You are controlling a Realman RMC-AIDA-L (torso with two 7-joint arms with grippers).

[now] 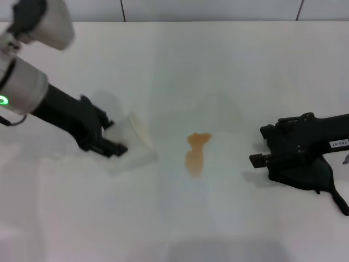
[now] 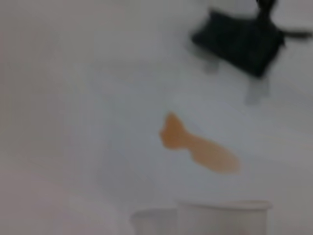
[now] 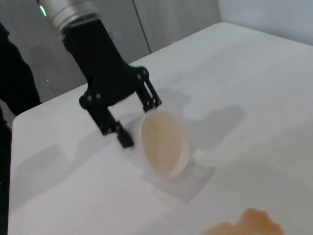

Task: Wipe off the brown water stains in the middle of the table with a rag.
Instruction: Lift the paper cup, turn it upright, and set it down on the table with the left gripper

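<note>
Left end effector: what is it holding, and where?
The left end effector grips a tipped white cup at its base end; the mouth faces away.

A grey panelled wall [image 1: 207, 10] is running along behind the far edge of the white table [image 1: 229, 65], well beyond the left gripper [image 1: 115, 136] and the right gripper [image 1: 262, 145]. Two dark seams are splitting it into panels. From the right-hand side, tall grey door-like panels [image 3: 161, 24] are standing behind the left gripper, past the table's corner. Soft, even light is falling from above and laying pale, blurred shadows on the tabletop beside each gripper. A dark shape [image 3: 17, 73] is standing off the table's edge near the left gripper, too dim to name.
</note>
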